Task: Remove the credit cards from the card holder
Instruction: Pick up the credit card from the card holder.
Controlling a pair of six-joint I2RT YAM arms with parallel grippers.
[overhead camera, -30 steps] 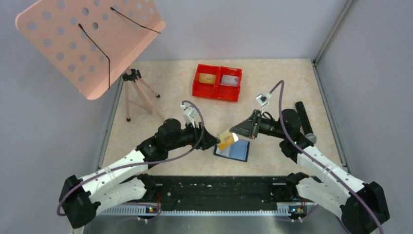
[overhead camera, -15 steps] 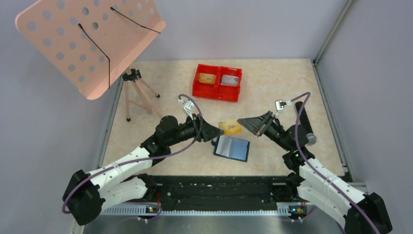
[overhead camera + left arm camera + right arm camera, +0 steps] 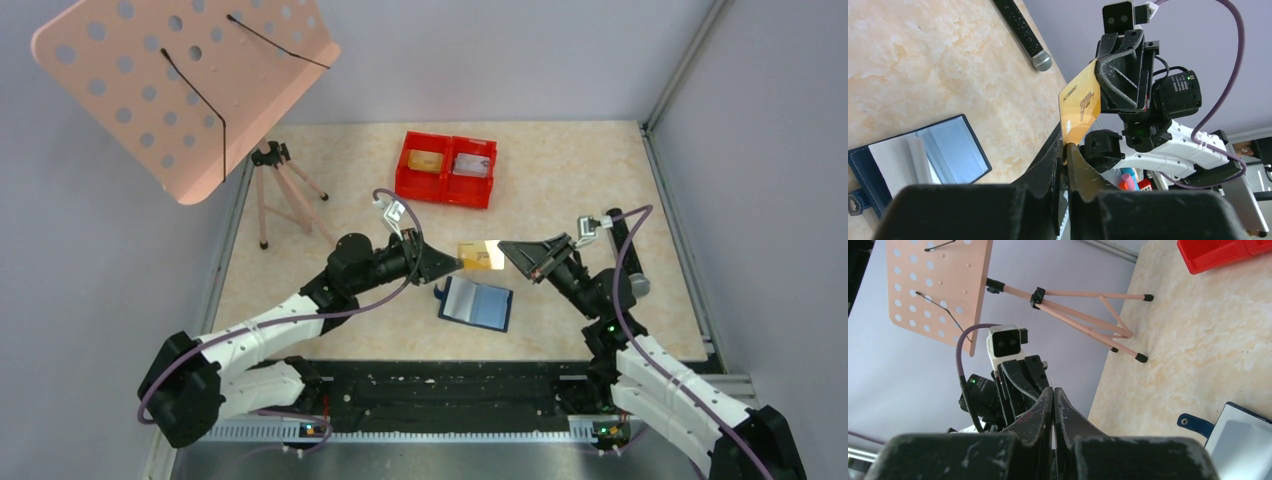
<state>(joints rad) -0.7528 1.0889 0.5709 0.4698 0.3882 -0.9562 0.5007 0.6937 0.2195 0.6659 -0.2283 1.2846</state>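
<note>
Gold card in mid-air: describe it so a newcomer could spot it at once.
Over the middle of the marbled table, near the open navy card holder, both arms' jaws meet. The gold card is pinched between them in the air, unlike the cards lying in the red tray.

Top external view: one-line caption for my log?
Left jaws and right jaws pinch opposite ends of a gold credit card near the open card holder; two cards lie in the red tray.

Your left tool (image 3: pixel 455 262) and right tool (image 3: pixel 503 246) face each other, both pinching the gold card (image 3: pixel 479 256) near the card holder (image 3: pixel 476 303). Bare surface (image 3: pixel 560 190) reaches the red tray (image 3: pixel 443 191); tripod (image 3: pixel 285 195) left, black cylinder (image 3: pixel 622 250) right.
</note>
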